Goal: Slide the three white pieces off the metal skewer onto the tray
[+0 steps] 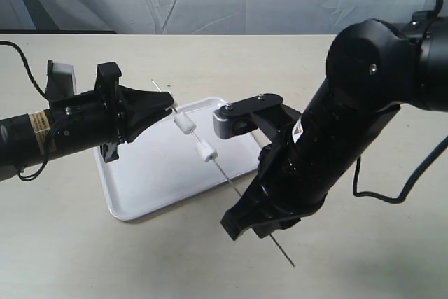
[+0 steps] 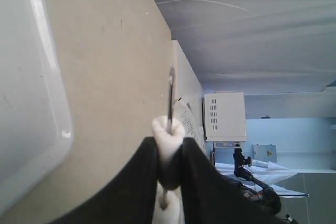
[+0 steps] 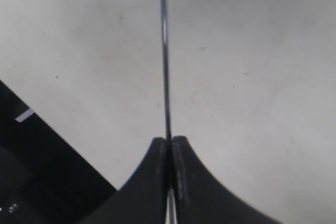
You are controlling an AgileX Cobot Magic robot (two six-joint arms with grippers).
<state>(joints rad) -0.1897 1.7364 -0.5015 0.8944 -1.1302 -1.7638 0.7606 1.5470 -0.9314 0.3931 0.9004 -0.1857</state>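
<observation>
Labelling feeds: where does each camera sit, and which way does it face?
Exterior: raised, off-arm, looking down on tray and skewer; left arm, right arm show.
Left wrist: on that arm, looking along the left tool at its gripped piece.
Right wrist: likewise, along the right tool clamping the skewer.
All share the skewer.

Metal skewer [image 1: 225,176] runs diagonally above the white tray [image 1: 140,197], its lower end out past the tray rim over the beige table [image 1: 70,257]. Upper white piece [image 1: 184,124] and lower white piece [image 1: 206,151] sit threaded on it, slightly apart, over the tray. Left gripper [image 1: 168,108] is closed on the skewer near its upper end. Right gripper [image 1: 246,220] clamps the lower part.
</observation>
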